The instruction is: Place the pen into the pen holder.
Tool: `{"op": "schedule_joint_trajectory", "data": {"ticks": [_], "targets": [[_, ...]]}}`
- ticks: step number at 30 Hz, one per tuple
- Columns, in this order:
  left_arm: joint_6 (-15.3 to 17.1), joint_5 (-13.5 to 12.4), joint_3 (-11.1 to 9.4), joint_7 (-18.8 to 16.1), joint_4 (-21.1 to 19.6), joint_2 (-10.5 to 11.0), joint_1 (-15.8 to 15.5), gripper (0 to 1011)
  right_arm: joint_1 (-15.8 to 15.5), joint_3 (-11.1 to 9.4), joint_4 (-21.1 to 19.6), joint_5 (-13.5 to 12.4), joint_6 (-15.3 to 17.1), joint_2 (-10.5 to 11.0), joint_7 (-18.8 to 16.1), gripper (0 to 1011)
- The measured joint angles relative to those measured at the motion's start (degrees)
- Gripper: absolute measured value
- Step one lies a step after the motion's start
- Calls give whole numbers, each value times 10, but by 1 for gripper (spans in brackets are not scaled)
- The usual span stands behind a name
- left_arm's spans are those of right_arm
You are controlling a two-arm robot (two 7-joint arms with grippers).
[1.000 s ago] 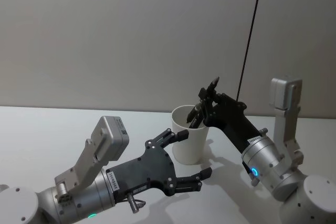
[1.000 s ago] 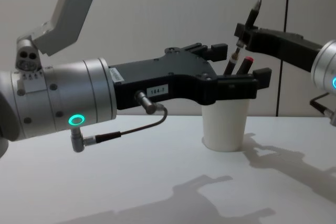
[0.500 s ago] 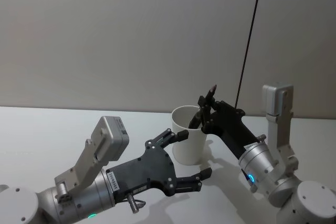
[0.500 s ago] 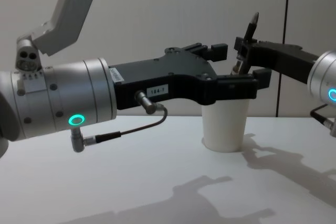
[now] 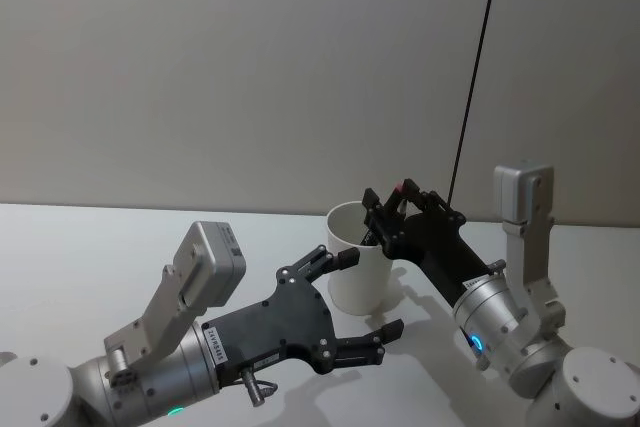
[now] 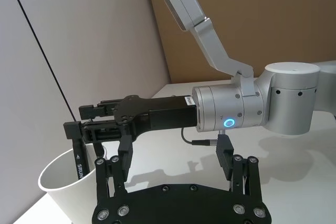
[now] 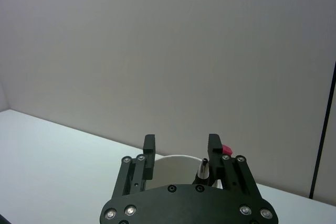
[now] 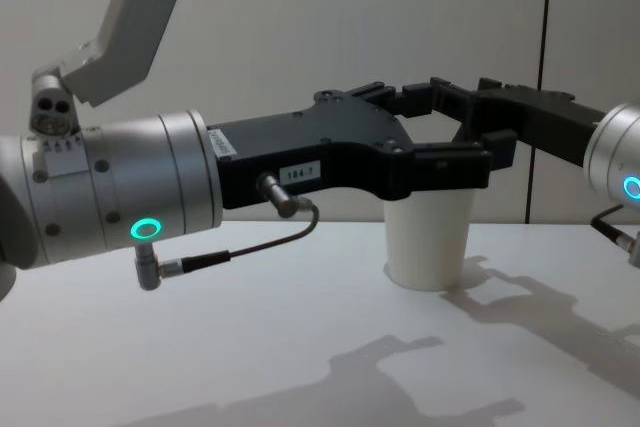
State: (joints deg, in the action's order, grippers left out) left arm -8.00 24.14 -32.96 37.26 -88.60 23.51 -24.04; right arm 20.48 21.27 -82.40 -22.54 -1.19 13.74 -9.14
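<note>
Grey wall fills the background, crossed by a thin dark vertical line on the right; below it runs the white bench. On the bench stands the pen holder, a white paper cup, with nothing else near it.

Over its rim hangs the right claw, fingers spread wide and gripping nothing. Between those fingers, in the right wrist view, the metal-tipped end of the pen stands inside the cup, free of both fingers, with a small red tip just past the far finger (whether that belongs to a second pen cannot be told).

In front of the cup, nearer the robot, hovers the left claw, fingers also wide apart and empty. Seen from the chest it crosses the cup's upper part, hiding the rim and everything inside; the cup's lower body shows below it. From the head, the right claw's fingers cover only the right part of the cup's mouth. In the left wrist view a dark pen shaft leans in the cup under the right claw.
</note>
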Motion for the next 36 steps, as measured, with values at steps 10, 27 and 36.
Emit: {"op": "schedule_joint_trajectory", "data": {"ticks": [10, 27, 36], "targets": [[0, 0, 0, 0, 0, 0, 0, 1002, -1, 0, -1, 2, 1, -1, 2, 887], [0, 0, 0, 0, 0, 0, 0, 1002, -31, -38, -42, -24, 0, 10, -3, 1001], [0, 0, 0, 0, 0, 0, 0, 1002, -63, -70, -77, -37, 8, 20, 8, 1001]]}}
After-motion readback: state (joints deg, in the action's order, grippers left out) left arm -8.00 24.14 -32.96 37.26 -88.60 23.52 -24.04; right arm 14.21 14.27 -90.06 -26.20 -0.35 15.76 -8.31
